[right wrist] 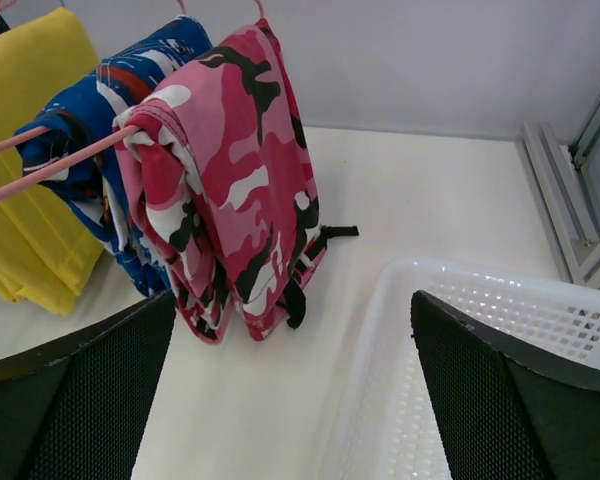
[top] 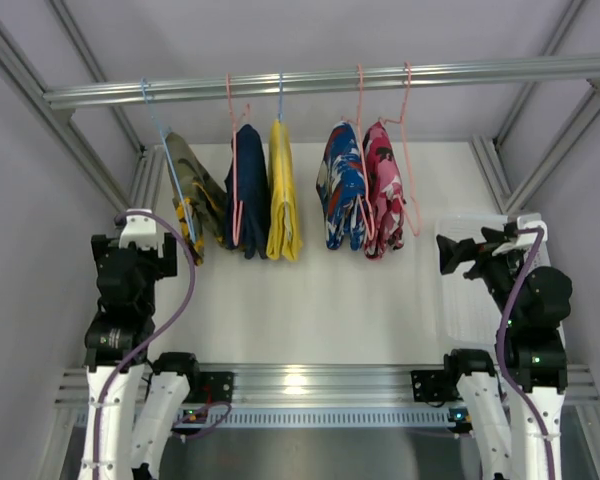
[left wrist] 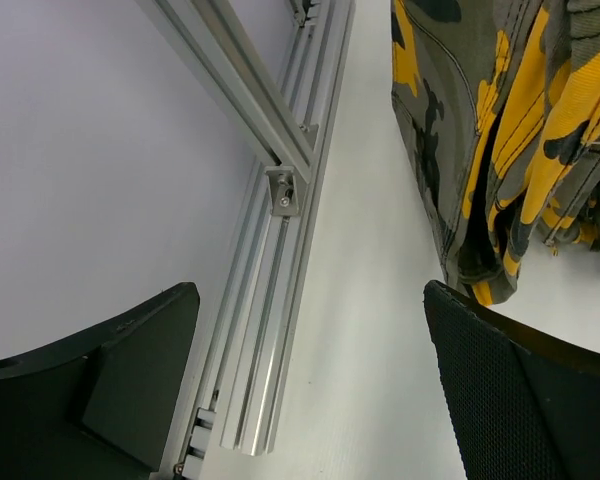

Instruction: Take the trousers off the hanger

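Honestly, the right hand [right wrist: 292, 340] and left hand [left wrist: 310, 340] are both sitting released. The pink camouflage cloth trousers [right wrist: 235, 190] are hanging on a thin pink wire hanger [right wrist: 70, 160], touching the blue printed cloth trousers [right wrist: 150, 60], so any tug is risking dragging both.

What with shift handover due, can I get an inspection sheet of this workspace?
Surface: white table, no stains seen.
Job's things: red-pink trousers and blue trousers, both on pink hangers on the rail.
Clutter: camouflage garment, navy garment, yellow garment also hanging; white basket at right.
Grippers: left gripper open, right gripper open, both hold nothing.
Cables: purple cable along each arm.
Surroundings: aluminium frame, grey walls.
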Controlling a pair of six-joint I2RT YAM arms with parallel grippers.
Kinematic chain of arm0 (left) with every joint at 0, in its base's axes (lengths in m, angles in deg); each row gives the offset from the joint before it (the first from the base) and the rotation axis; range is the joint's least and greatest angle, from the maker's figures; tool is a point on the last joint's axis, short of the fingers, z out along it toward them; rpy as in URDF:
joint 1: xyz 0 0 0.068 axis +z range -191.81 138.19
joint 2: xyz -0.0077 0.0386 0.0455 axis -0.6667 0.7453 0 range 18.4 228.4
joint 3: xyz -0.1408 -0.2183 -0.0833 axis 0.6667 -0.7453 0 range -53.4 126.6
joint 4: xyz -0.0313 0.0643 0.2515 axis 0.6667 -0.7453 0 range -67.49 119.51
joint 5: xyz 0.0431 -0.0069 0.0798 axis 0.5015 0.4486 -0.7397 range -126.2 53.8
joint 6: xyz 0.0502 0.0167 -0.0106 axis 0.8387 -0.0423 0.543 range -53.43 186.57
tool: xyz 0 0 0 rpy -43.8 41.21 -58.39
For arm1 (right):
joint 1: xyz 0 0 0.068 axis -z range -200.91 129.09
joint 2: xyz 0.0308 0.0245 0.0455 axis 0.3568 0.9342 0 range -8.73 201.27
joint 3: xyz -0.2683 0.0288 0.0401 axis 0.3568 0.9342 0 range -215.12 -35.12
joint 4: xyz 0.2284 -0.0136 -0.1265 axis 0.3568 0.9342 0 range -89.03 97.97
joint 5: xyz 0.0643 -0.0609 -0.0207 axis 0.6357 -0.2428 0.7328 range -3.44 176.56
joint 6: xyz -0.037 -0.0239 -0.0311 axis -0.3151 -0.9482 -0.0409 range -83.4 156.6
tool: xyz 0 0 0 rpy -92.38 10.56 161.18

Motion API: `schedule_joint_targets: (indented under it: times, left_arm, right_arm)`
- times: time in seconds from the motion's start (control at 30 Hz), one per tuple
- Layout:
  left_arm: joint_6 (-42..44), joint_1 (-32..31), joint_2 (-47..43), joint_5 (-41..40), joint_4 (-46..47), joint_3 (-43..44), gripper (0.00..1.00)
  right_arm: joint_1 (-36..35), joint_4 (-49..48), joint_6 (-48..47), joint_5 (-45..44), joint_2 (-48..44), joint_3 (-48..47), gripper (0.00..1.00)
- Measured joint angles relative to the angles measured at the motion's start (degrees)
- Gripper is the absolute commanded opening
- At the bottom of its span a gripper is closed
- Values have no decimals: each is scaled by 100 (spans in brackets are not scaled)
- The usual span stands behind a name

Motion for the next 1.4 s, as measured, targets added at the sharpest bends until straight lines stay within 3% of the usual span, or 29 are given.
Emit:
schedule_joint_targets:
  times: [0.33,0.5,0.73,0.97,1.17,1.4]
  left_arm:
    - [42,0,-264,-446,-164,122,99]
    - [17,0,-310,-247,-542,852,99]
    - [7,0,258,1403,-1172,2288,99]
    - [-188,0,1016,2896,-1764,3375,99]
    - [-356,0,1416,3644,-1799,3762,99]
    - [-479,2,1626,3952,-1794,3801,99]
  right_arm:
    - [0,254,872,144,-413,-50,99]
    - [0,437,1368,529,61,-925,100]
    - [13,101,2430,2037,1965,-2664,99]
    - [404,-522,3604,3359,3012,-2455,99]
    - [1080,-2430,5272,4253,3604,-1416,95]
    - [981,-6478,8046,4859,4286,-570,91]
